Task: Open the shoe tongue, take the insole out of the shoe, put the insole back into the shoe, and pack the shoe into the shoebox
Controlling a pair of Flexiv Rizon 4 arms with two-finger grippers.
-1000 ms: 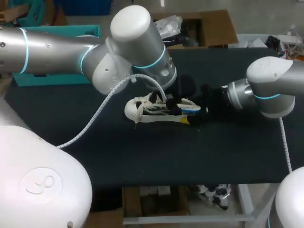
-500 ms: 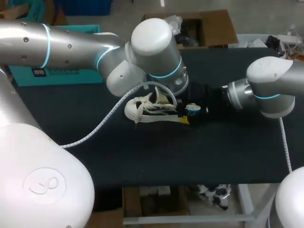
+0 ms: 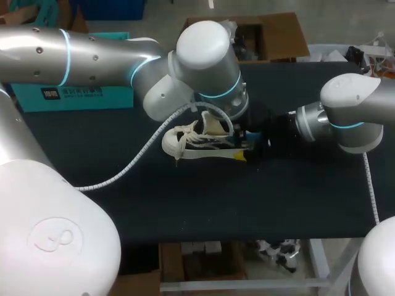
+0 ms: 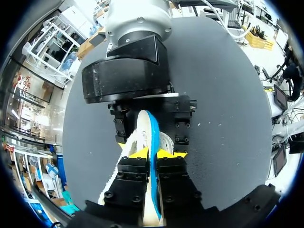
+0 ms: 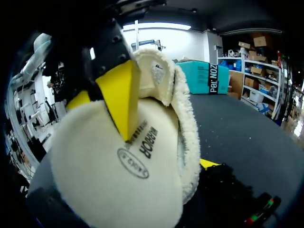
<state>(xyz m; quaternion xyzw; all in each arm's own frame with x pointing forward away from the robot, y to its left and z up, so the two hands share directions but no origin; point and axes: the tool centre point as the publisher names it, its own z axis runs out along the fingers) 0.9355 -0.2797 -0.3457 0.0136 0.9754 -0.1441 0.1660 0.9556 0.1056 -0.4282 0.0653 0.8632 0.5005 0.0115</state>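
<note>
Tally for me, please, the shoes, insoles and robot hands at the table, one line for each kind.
shoe: 1
insole: 1
hands: 2, the left hand and the right hand
Total: 4

A white shoe [image 3: 187,145] is laid on the dark table [image 3: 185,203], just ahead of the right gripper [image 3: 250,150].

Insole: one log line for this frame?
left hand: shut on insole | right hand: at shoe heel | shoe: on table
</note>
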